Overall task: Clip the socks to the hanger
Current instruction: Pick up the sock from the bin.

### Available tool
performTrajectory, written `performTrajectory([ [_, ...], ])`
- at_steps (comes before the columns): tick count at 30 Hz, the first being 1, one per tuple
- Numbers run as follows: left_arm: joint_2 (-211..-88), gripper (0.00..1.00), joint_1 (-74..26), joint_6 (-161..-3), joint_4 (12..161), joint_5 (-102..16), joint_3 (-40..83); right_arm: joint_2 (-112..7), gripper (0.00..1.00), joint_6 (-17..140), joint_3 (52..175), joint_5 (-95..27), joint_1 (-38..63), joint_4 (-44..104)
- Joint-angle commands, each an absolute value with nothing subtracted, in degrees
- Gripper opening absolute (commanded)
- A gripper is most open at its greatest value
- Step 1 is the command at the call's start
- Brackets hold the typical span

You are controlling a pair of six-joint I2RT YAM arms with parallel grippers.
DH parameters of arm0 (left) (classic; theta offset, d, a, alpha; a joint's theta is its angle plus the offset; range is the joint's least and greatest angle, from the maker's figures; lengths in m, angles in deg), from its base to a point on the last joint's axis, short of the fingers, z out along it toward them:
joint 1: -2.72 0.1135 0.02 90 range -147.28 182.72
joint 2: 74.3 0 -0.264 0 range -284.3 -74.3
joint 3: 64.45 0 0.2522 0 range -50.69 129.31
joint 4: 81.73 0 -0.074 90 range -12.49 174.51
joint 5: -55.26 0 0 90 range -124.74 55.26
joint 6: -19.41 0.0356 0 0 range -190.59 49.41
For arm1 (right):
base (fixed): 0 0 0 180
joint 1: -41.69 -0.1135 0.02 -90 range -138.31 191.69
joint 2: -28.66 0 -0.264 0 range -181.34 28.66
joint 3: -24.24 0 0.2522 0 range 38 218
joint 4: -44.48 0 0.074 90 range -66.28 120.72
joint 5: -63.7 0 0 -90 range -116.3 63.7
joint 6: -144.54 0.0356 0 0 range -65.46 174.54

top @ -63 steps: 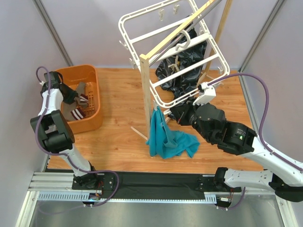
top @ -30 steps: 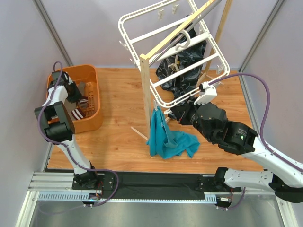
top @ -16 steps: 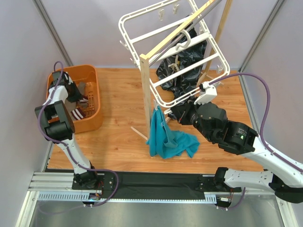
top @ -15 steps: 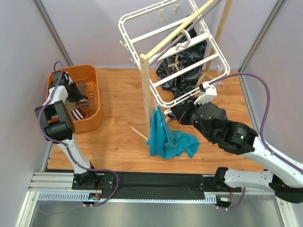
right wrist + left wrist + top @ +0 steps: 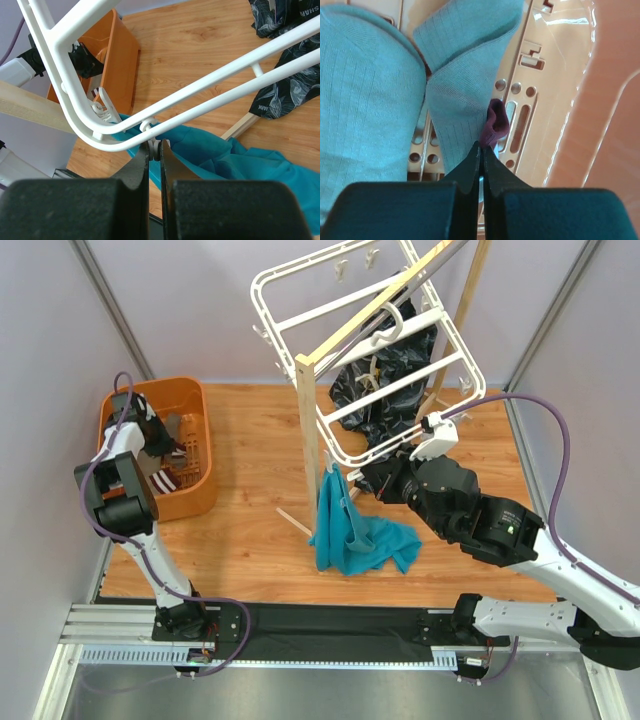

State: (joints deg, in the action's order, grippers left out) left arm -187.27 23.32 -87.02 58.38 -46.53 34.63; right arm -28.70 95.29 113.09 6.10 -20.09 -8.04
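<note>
The left fingers (image 5: 467, 172) are together, down in the orange basket (image 5: 190, 400). A sock (image 5: 455, 105) lies directly ahead of the tips, its long axis running forward and slightly to the right, with the maroon cuff (image 5: 495, 120) just right of the tips. Whether cloth is caught cannot be told. The right fingers (image 5: 140, 165) are clamped on a clip of the hanger (image 5: 107, 142), well apart across the desk, so the left arm is nearer the sock.

White arms (image 5: 585, 585) with bulky black joints (image 5: 445, 495) and purple cables (image 5: 566, 455)
</note>
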Motion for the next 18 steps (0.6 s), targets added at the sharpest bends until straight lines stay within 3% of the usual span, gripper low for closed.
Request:
performTrajectory([
  [1, -187.6, 0.00, 23.0, -88.7, 56.2, -47.7, 37.7, -29.3, 0.00, 95.2, 113.5, 5.2, -19.7, -11.4],
  [8, -176.8, 0.00, 22.0, -95.5, 55.2, -54.1, 33.2, -29.3, 0.00, 94.1, 114.5, 4.9, -18.8, -12.3],
  [15, -155.9, 0.00, 15.2, -103.2, 52.8, -56.6, 19.6, -27.9, 0.00, 92.9, 114.4, 3.4, -18.2, -11.9],
  [18, -149.7, 0.00, 11.6, -103.3, 46.6, -54.9, 19.3, -27.3, 0.00, 91.9, 113.7, 2.5, -18.2, -11.1],
])
